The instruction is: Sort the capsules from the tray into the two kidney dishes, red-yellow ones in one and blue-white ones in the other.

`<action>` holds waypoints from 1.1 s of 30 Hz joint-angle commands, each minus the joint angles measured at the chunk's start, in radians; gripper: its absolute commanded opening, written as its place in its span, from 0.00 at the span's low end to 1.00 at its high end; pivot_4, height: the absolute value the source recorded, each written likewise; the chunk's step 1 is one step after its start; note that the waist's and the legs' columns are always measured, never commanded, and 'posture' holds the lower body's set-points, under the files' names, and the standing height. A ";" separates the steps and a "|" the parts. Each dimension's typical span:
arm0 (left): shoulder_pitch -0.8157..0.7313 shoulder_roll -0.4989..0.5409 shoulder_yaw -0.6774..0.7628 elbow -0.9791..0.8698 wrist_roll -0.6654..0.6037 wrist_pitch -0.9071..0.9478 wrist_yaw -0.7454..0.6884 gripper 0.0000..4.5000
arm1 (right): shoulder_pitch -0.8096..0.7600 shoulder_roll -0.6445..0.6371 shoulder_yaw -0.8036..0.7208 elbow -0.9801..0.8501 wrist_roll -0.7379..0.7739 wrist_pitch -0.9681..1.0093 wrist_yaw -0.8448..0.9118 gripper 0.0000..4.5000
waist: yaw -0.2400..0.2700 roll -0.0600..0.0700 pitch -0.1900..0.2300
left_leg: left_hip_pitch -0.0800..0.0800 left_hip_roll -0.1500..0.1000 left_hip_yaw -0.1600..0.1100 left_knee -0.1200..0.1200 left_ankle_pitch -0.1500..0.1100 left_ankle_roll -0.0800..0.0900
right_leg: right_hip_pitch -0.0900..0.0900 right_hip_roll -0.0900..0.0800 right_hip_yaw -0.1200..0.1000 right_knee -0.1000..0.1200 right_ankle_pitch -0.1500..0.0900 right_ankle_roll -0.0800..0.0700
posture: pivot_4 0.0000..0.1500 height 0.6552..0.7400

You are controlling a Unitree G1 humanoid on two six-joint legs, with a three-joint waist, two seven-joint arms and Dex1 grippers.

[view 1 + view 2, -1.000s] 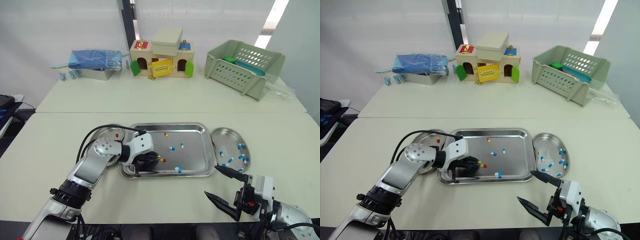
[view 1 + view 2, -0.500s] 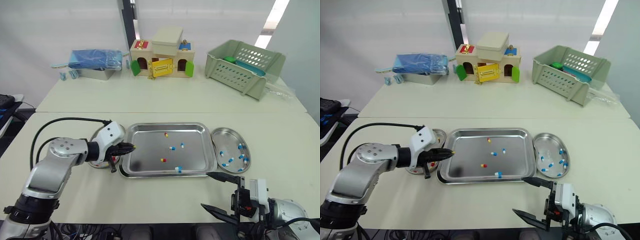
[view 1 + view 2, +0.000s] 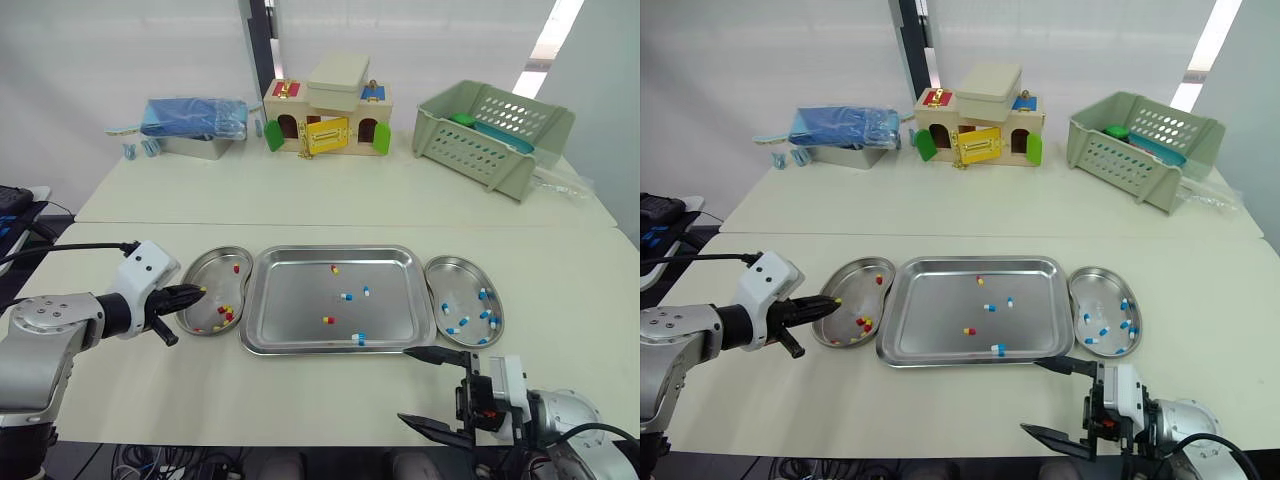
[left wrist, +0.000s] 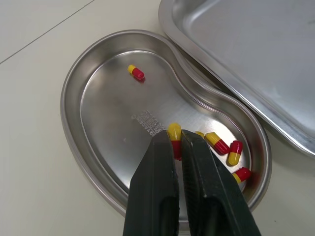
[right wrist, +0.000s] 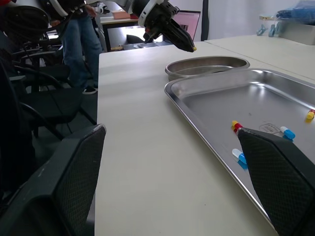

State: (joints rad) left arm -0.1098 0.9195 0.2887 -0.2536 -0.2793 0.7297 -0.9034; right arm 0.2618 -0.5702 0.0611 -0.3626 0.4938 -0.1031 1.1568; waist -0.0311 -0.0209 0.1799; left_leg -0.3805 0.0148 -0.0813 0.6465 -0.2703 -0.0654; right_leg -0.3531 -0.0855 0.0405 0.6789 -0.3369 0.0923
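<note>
Left gripper (image 3: pixel 200 292) has swung out of the tray (image 3: pixel 300 300) over the last second and now hangs over the left kidney dish (image 3: pixel 222 251). Its fingers (image 4: pixel 158 162) are clenched on a red-yellow capsule (image 4: pixel 173 132) pinched right at the tips, yellow end forward. So the carry looks done and only the drop is left; likely next is to open above the dish floor. Loose red-yellow ones (image 4: pixel 217 142) lie under and just beside the tips, one more (image 4: pixel 136 72) well ahead of them. Tray count is unchanged: two red-yellow (image 3: pixel 327 320) and three blue-white capsules (image 3: pixel 345 296) remain, well ahead of the left tips. Right gripper (image 3: pixel 403 384) is roughly where it was by the near table edge, fingers spread wide, grasping nothing. Its upper tip is just short of the tray's near rim, with the right kidney dish (image 3: pixel 440 263) of blue-white ones ahead of it. Edges: the dish rim is below the left fingers and the tray's raised rim is just past the tips, so lift before re-entering. Bare table (image 3: pixel 300 390) behind the left gripper gives plenty of room.
</note>
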 commanded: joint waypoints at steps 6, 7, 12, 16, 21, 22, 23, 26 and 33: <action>-0.017 0.006 -0.009 0.029 -0.010 -0.030 0.025 0.03 | 0.007 0.002 -0.008 -0.050 0.018 0.005 -0.030 1.00 | 0.000 0.000 0.000 | 0.000 0.000 0.000 0.000 0.000 0.000 | 0.000 0.000 0.000 0.000 0.000 0.000 | 1.00 1.00; -0.020 0.008 -0.014 0.037 -0.006 -0.036 0.029 0.08 | 0.009 0.001 -0.008 -0.055 0.018 0.008 -0.034 1.00 | 0.000 0.000 0.000 | 0.000 0.000 0.000 0.000 0.000 0.000 | 0.000 0.000 0.000 0.000 0.000 0.000 | 1.00 1.00; -0.034 0.016 -0.042 0.078 -0.001 -0.055 0.021 0.41 | 0.009 0.001 -0.018 -0.074 0.020 0.021 -0.063 1.00 | 0.000 0.000 0.000 | 0.000 0.000 0.000 0.000 0.000 0.000 | 0.000 0.000 0.000 0.000 0.000 0.000 | 1.00 1.00; -0.050 0.026 -0.060 0.115 0.010 -0.081 0.017 0.70 | 0.019 0.007 -0.016 -0.064 0.013 0.008 -0.071 1.00 | 0.000 0.000 0.000 | 0.000 0.000 0.000 0.000 0.000 0.000 | 0.000 0.000 0.000 0.000 0.000 0.000 | 1.00 1.00; -0.054 0.022 -0.061 0.119 0.008 -0.089 0.016 1.00 | 0.035 0.007 -0.022 -0.060 0.016 0.001 -0.076 1.00 | 0.000 0.000 0.000 | 0.000 0.000 0.000 0.000 0.000 0.000 | 0.000 0.000 0.000 0.000 0.000 0.000 | 1.00 1.00; -0.052 0.021 -0.060 0.120 0.007 -0.091 0.016 1.00 | 0.037 0.005 -0.027 -0.059 0.019 0.001 -0.076 1.00 | 0.000 0.000 0.000 | 0.000 0.000 0.000 0.000 0.000 0.000 | 0.000 0.000 0.000 0.000 0.000 0.000 | 1.00 1.00; -0.050 0.021 -0.057 0.122 0.007 -0.095 0.015 1.00 | 0.036 0.002 -0.034 -0.055 0.022 0.001 -0.073 1.00 | 0.000 0.000 0.000 | 0.000 0.000 0.000 0.000 0.000 0.000 | 0.000 0.000 0.000 0.000 0.000 0.000 | 1.00 1.00; -0.034 0.026 -0.032 0.130 -0.001 -0.105 0.009 1.00 | 0.032 -0.011 -0.066 -0.042 0.032 0.003 -0.069 1.00 | 0.000 0.000 0.000 | 0.000 0.000 0.000 0.000 0.000 0.000 | 0.000 0.000 0.000 0.000 0.000 0.000 | 1.00 1.00; 0.066 0.113 0.125 0.250 0.025 -0.152 0.003 1.00 | 0.067 -0.053 -0.215 0.011 0.072 0.003 -0.051 1.00 | -0.003 0.000 0.000 | 0.000 0.000 0.000 -0.001 0.000 0.000 | 0.000 0.000 0.000 0.000 0.000 0.000 | 1.00 1.00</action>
State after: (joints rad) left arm -0.0619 0.9974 0.3351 -0.0369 -0.2744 0.6051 -0.8981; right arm 0.3142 -0.6109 -0.1010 -0.3607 0.5359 -0.0820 1.0935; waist -0.0339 -0.0208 0.1799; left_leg -0.3802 0.0150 -0.0810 0.6457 -0.2704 -0.0653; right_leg -0.3537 -0.0855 0.0408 0.6790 -0.3369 0.0923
